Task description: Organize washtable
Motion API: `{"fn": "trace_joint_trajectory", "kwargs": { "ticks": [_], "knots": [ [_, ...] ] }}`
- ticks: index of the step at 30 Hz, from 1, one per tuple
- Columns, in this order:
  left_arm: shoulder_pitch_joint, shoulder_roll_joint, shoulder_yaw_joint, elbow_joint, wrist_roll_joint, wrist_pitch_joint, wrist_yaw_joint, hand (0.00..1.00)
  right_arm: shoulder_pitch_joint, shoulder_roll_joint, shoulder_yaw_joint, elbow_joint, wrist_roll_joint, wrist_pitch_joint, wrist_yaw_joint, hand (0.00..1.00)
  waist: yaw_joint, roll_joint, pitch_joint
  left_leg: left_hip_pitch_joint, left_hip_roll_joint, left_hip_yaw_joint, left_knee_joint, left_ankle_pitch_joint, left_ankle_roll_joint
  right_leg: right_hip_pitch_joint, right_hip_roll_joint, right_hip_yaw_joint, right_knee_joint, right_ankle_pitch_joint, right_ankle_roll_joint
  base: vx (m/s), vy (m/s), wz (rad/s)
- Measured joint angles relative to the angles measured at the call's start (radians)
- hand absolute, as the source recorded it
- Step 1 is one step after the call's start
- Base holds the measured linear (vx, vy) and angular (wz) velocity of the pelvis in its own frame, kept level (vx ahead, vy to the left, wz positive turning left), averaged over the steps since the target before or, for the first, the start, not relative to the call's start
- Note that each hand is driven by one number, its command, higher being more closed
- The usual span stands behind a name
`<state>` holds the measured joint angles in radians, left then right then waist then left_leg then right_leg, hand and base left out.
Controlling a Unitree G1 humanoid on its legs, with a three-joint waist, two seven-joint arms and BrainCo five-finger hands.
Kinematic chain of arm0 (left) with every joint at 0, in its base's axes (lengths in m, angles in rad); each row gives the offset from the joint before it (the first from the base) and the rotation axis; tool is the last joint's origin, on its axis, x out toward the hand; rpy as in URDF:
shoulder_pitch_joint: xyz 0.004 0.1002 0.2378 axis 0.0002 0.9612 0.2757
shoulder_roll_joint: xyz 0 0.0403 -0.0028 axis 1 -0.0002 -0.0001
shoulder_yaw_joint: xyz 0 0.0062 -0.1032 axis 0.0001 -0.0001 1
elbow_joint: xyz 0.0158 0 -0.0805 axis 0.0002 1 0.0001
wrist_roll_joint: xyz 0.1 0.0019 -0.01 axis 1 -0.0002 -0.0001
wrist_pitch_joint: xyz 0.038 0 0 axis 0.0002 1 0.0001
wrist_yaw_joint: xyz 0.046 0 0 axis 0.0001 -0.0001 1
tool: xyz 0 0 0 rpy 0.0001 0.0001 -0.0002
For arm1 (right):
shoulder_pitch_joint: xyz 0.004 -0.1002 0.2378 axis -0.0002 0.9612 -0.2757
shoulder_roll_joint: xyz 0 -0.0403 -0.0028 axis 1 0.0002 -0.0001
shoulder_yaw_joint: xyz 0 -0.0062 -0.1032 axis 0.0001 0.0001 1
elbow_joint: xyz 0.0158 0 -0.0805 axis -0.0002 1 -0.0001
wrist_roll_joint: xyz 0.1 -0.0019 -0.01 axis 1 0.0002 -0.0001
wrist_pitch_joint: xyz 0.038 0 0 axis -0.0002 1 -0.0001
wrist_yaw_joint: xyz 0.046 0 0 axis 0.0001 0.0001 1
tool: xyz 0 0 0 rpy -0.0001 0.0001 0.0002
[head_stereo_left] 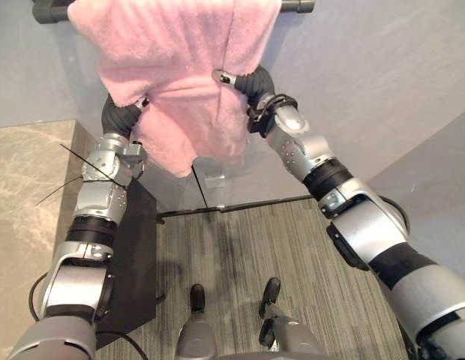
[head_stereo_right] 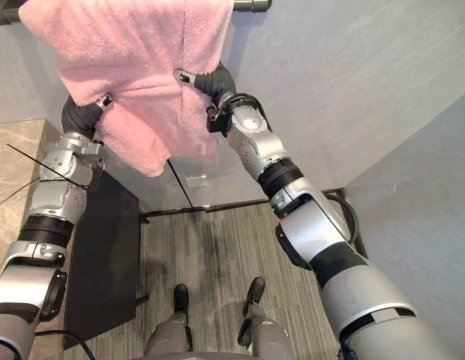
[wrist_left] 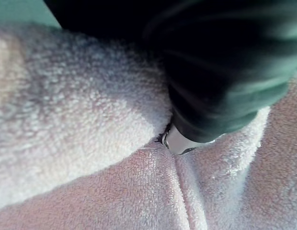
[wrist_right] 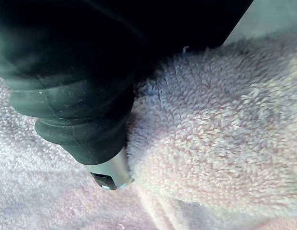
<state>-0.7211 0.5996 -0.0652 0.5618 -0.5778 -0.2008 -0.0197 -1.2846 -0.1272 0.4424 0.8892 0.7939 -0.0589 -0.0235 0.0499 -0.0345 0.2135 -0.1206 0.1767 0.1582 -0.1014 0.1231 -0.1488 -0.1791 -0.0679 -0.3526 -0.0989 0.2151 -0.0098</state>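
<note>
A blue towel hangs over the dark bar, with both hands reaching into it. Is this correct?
Only the colour is wrong: the left eye view shows a pink towel. It hangs over the dark bar, with the left hand and right hand reaching into it.

The left hand (head_stereo_left: 121,116) and the right hand (head_stereo_left: 247,80) are each pressing into the pink towel (head_stereo_left: 172,82).

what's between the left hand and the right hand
Pink fluffy towel, hanging from the dark rail, spans from left hand to right hand; left eye view.
</note>
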Motion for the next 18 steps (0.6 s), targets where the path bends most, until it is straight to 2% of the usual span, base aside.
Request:
{"fn": "trace_joint_trajectory", "kwargs": {
  "ticks": [5, 6, 7, 12, 14, 18],
  "knots": [
    [0.000, 0.000, -0.005, -0.001, 0.002, 0.002, -0.002, 1.00, -0.007, 0.001, -0.003, 0.072, 0.000, -0.004, 0.005, 1.00, -0.002, -0.003, -0.012, 0.000, 0.000, 0.000, 0.000, 0.000, 0.000, 0.000, 0.000, 0.000, 0.000, 0.000, 0.000, 0.00, 0.045, 0.00],
    [0.000, 0.000, -0.006, -0.001, 0.002, 0.004, -0.002, 0.00, -0.013, 0.001, -0.003, 0.085, 0.000, -0.002, 0.005, 1.00, -0.003, -0.003, -0.014, 0.000, -0.001, 0.000, 0.000, 0.000, 0.000, 0.000, -0.001, 0.000, 0.000, 0.000, 0.000, 0.00, 0.044, 0.00],
    [-0.001, 0.000, -0.006, 0.001, 0.001, 0.009, -0.002, 0.00, -0.015, 0.001, -0.007, 0.094, 0.000, 0.000, 0.005, 0.00, -0.003, -0.003, -0.015, 0.000, -0.001, -0.001, 0.000, 0.000, 0.000, 0.000, -0.001, 0.000, 0.000, 0.000, 0.000, 0.00, 0.035, 0.00],
    [-0.001, 0.007, -0.001, 0.048, 0.001, 0.031, -0.001, 0.00, -0.015, -0.013, -0.046, 0.153, 0.008, 0.007, 0.004, 0.00, -0.001, -0.003, -0.024, 0.000, -0.001, -0.001, 0.000, 0.000, 0.000, 0.000, -0.002, 0.001, 0.000, 0.000, 0.000, 0.00, 0.000, 0.00],
    [0.015, 0.045, 0.002, 0.074, 0.000, 0.045, -0.002, 0.00, -0.006, -0.061, -0.046, 0.189, 0.023, 0.029, -0.001, 0.00, 0.001, -0.003, -0.024, 0.008, -0.001, 0.000, 0.000, 0.001, 0.000, 0.000, -0.001, 0.001, 0.000, 0.000, 0.000, 0.00, 0.000, 0.00],
    [0.062, 0.106, 0.002, 0.077, -0.020, 0.051, -0.043, 0.00, 0.014, -0.135, -0.046, 0.188, 0.059, 0.033, 0.000, 0.00, 0.000, -0.003, -0.024, 0.014, -0.001, 0.009, 0.000, 0.000, 0.000, 0.000, 0.000, 0.009, 0.000, 0.000, 0.000, 0.00, 0.000, -0.07]
  ]
}}
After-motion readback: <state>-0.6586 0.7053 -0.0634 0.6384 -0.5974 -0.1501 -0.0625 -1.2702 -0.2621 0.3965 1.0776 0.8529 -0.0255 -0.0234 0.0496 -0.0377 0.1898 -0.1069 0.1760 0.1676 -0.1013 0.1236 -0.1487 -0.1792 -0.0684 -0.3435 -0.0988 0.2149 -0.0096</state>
